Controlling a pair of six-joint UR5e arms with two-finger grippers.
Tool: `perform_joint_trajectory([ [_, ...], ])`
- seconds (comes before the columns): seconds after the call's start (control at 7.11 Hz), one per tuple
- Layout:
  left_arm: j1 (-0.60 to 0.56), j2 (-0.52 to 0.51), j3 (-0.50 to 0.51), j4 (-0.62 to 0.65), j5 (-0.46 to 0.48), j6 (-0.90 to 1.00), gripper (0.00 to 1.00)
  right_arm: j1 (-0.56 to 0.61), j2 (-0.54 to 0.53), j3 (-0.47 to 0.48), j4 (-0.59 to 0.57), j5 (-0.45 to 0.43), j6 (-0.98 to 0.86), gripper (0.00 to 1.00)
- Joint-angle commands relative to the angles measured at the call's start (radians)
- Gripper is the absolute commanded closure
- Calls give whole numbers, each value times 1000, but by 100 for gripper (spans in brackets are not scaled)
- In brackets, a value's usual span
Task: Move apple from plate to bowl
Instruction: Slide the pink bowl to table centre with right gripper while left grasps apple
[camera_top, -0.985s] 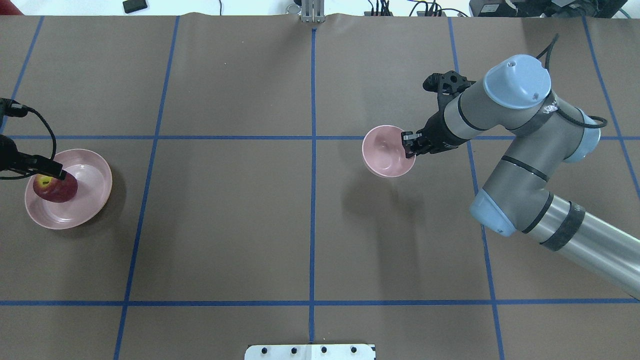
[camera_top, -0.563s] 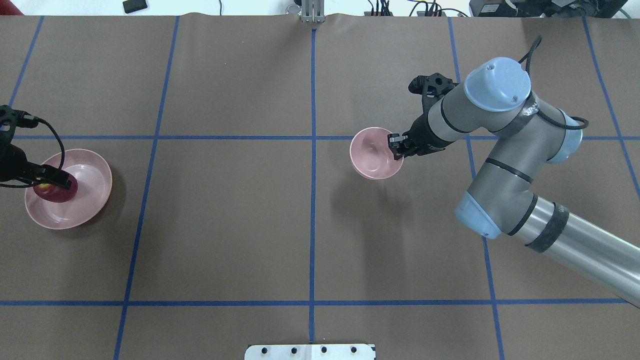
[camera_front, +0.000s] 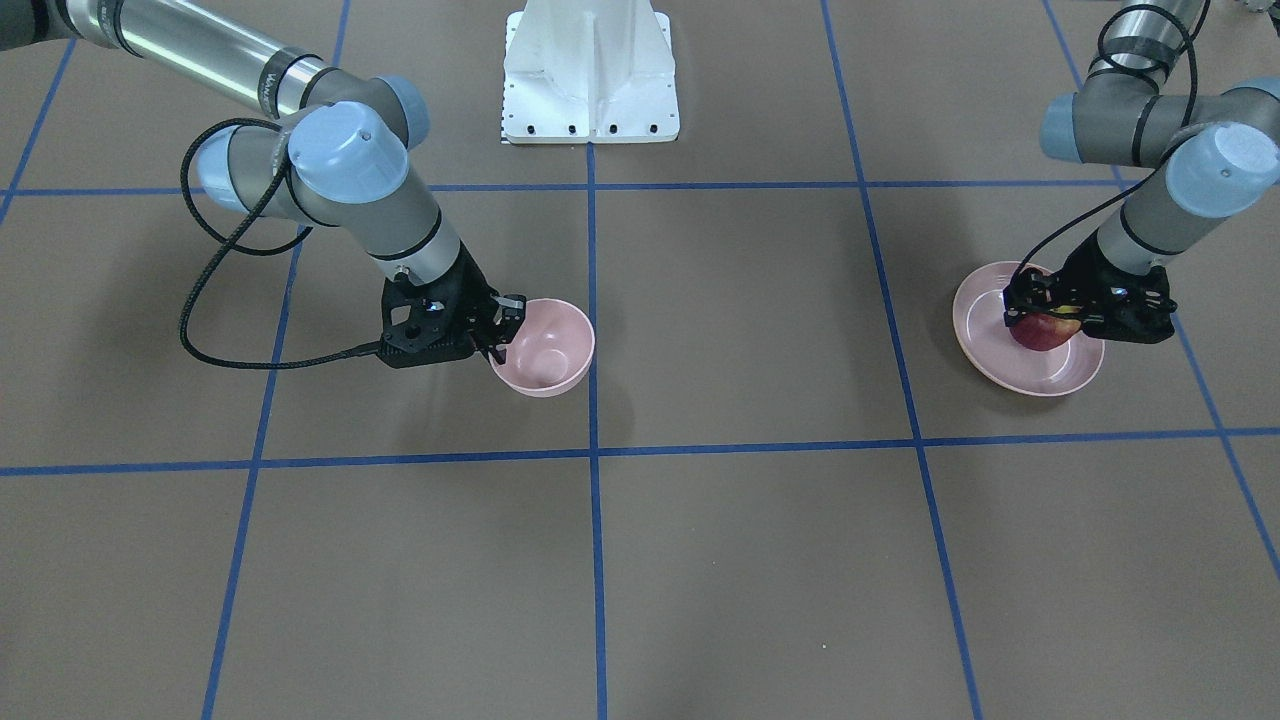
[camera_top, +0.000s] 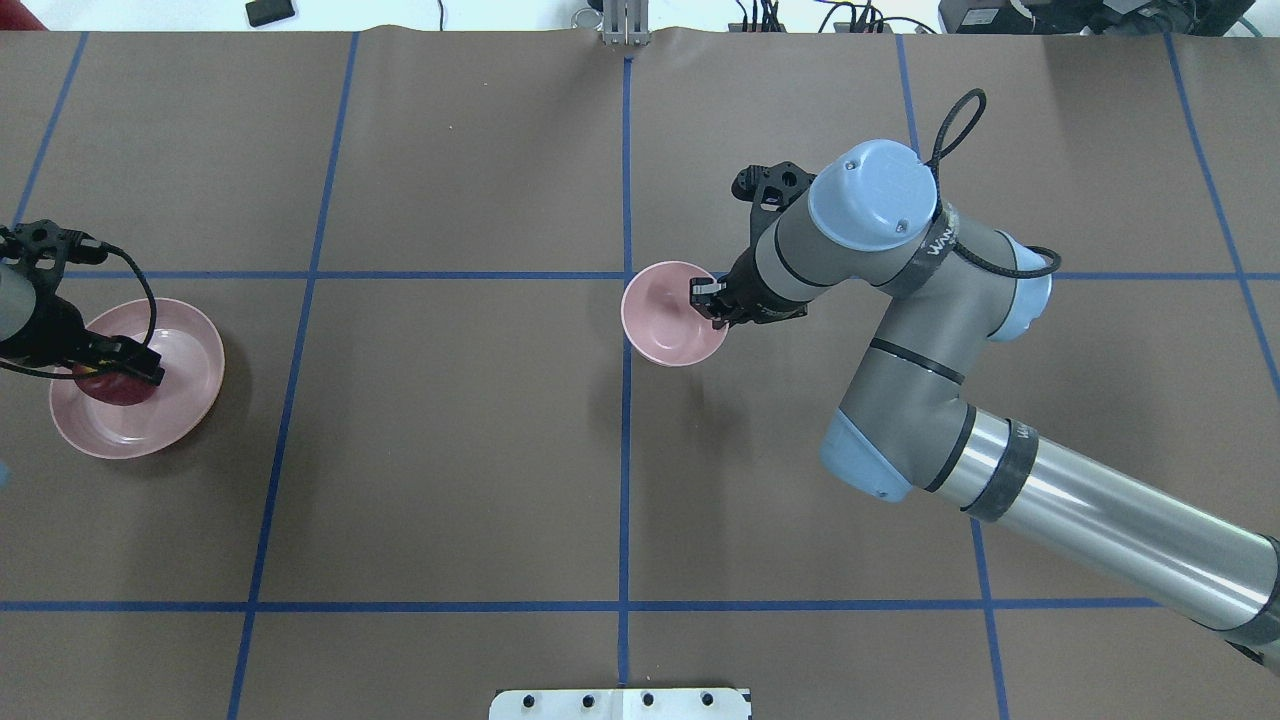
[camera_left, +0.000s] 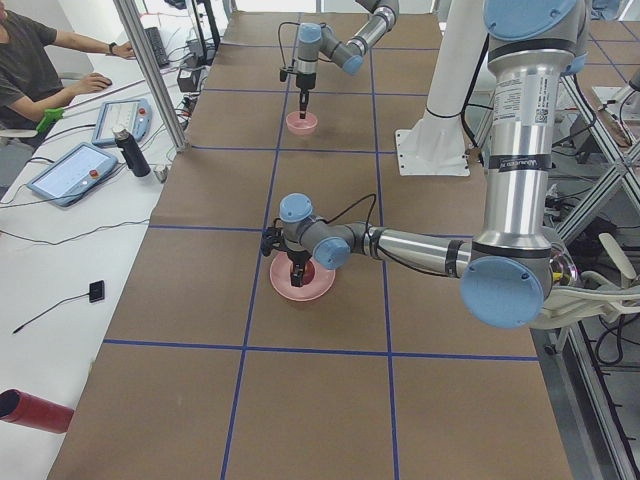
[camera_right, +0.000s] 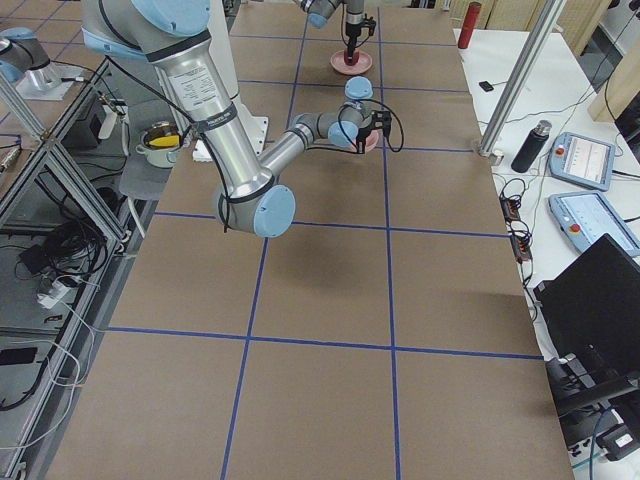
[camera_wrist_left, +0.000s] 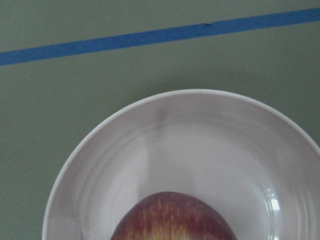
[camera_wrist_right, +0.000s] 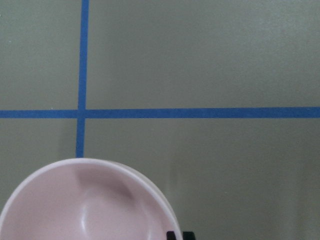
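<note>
Two cautions for the lift: the left fingers (camera_top: 135, 365) should clamp squarely across the apple (camera_front: 1040, 335), which lies in the plate (camera_front: 1060, 378), then rise straight; whether they have closed I cannot tell. The left arm points steeply down, while the right fingers (camera_top: 712, 305) pinch the rim of the bowl (camera_top: 665, 320) near the middle of the tabletop (camera_top: 450, 450).

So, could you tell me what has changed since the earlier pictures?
The right end effector, gripping the bowl by its rim, carried it left toward the centre line. The left end effector came down over the apple. The plate and apple stayed put.
</note>
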Motion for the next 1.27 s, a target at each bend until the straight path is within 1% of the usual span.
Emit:
perform_joint_trajectory([
  [0.0, 1, -5, 1, 1, -3, -3, 100, -46, 54, -63, 1, -65, 19, 100],
  [0.28, 1, -20, -8, 9, -14, -6, 100, -58, 59, -72, 6, -76, 19, 100],
  [0.42, 0, -48, -23, 29, -15, -13, 100, -64, 67, -74, 9, -89, 19, 100],
  [0.56, 1, -147, -49, 134, -14, -76, 100, -70, 73, -84, 9, -90, 19, 100],
  [0.7, 1, -271, -60, 285, -14, -126, 100, -73, 73, -86, 9, -92, 19, 100],
  [0.84, 1, -375, -80, 390, -15, -212, 100, -75, 75, -87, 7, -92, 19, 100],
  [0.99, 41, -436, -91, 429, -14, -298, 100, -76, 75, -87, 9, -92, 19, 100],
  [1.13, 82, -473, -88, 429, -9, -372, 100, -79, 73, -87, 7, -92, 19, 32],
])
